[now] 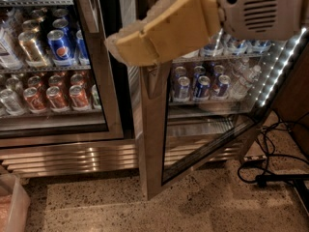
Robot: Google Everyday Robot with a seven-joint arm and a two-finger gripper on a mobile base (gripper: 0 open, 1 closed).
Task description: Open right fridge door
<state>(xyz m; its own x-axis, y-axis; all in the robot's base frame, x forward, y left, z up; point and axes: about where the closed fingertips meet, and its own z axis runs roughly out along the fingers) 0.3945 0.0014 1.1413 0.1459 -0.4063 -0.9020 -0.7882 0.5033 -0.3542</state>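
Observation:
The right fridge door stands swung outward from the cabinet. Its brushed steel frame edge faces me, and its glass panel angles back to the right. My gripper, a tan padded hand on a white wrist housing, hovers in front of the top of that steel edge. It hides the door's upper part, and I cannot tell whether it touches the door. Inside the open compartment, several cans sit on a wire shelf.
The twin left door is closed, with blue Pepsi and red cans behind it. An LED strip lights the right cabinet wall. Black cables lie on the speckled floor at right. A pale bin sits at lower left.

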